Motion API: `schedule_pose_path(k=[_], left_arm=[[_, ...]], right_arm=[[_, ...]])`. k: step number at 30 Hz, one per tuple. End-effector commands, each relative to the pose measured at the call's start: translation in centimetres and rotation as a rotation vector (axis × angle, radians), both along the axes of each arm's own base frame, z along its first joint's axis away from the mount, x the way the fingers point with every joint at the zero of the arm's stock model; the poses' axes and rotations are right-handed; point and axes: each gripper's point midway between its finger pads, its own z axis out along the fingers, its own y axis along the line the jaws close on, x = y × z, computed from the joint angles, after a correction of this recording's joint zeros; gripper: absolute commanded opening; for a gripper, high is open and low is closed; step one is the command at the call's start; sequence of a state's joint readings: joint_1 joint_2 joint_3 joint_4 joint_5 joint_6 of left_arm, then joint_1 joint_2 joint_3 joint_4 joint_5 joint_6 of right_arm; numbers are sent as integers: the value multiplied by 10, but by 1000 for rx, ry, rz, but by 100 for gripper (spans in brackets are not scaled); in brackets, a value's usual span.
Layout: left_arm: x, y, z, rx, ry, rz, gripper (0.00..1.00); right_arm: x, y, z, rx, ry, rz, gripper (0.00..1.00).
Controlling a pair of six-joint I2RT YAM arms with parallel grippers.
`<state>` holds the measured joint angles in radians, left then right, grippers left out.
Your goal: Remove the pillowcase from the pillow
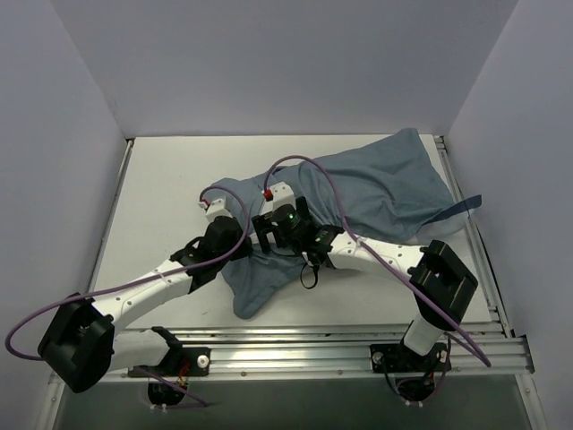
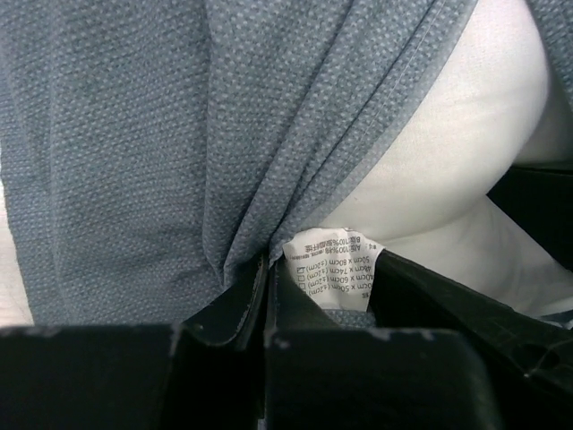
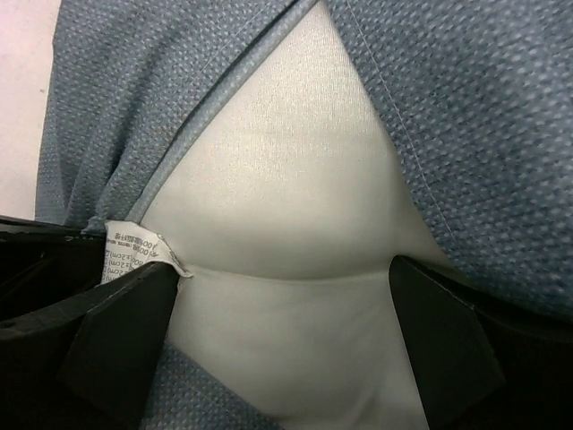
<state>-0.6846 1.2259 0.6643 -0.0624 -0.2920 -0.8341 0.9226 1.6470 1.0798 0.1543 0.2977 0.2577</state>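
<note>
The pillowcase [image 1: 385,184] lies inside out, dusty blue-grey, running from the table's middle to the back right, with a loose flap [image 1: 258,285] hanging toward the front. My left gripper [image 1: 237,244] is shut on a fold of the pillowcase [image 2: 269,265] at its open end, beside a white care label [image 2: 333,265]. The white pillow [image 2: 448,152] bulges out of the opening. My right gripper [image 3: 282,305] is open, with the pillow's seamed edge [image 3: 286,224] between its fingers [image 3: 116,336]. In the top view the right gripper [image 1: 273,235] sits close beside the left one, and the pillow is hidden.
A dark blue strip [image 1: 458,210] of the case's outer side sticks out at the right. White walls close in the table [image 1: 161,197] on three sides. A metal rail [image 1: 340,345] runs along the front edge. Purple cables [image 1: 313,166] loop over the cloth.
</note>
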Motion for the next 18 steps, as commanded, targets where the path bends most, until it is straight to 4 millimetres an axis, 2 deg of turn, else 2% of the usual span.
schedule_pose_path(k=[1, 3, 8, 10, 13, 18], left_arm=[[-20, 18, -19, 96, 85, -3, 2], [-23, 25, -18, 122, 93, 12, 2], [-25, 39, -20, 147, 103, 50, 2], [-28, 42, -22, 153, 113, 56, 2], [-30, 44, -21, 152, 119, 59, 2], [-28, 43, -13, 148, 101, 55, 2]], right_arm=[[-14, -46, -57, -204, 106, -54, 100], [-18, -44, -47, -131, 117, -29, 100], [-14, -62, -36, -75, 117, -47, 100], [-13, -62, -29, -32, 118, -36, 100], [-13, -68, -32, -80, 104, -31, 100], [-24, -60, -54, -164, 135, 37, 100]])
